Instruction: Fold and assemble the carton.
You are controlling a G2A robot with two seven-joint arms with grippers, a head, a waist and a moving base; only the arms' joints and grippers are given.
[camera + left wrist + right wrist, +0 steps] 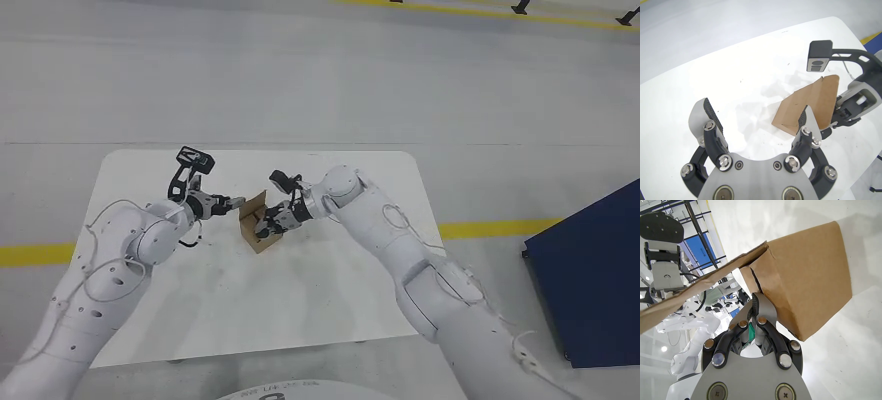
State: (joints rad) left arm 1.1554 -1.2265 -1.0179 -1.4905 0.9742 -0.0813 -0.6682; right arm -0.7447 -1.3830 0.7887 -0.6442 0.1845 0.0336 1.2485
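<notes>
A brown cardboard carton (257, 221) is sitting near the middle of the white table (340, 300), a little left of centre in the top view, partly folded and leaning. One long flap (696, 285) is sticking out from its body toward the left arm.

The left gripper (236, 203) is hanging just left of the carton in the top view, its fingers spread wide and holding nothing. In its own wrist view, one finger (807, 117) is overlapping the carton's (808, 98) near wall, while the other finger (712, 113) is standing well clear over bare table. Whether the near finger is actually touching the cardboard is hard to tell.

The right gripper (272, 224) is pressing in from the carton's right side in the top view. Its fingers (762, 306) are drawn together to a thin slit, with the tips resting at a torn corner of the carton (806, 281); a cardboard edge is possibly being pinched there, but the seam is hiding it. The left wrist view is showing this gripper (837, 115) against the carton's far edge, with its wrist camera (818, 56) jutting above.

A blue cabinet (595, 270) is standing on the floor at the right edge of the top view, and a yellow floor line (500, 228) is running behind the table. White robots (696, 321) are standing in the room behind.
</notes>
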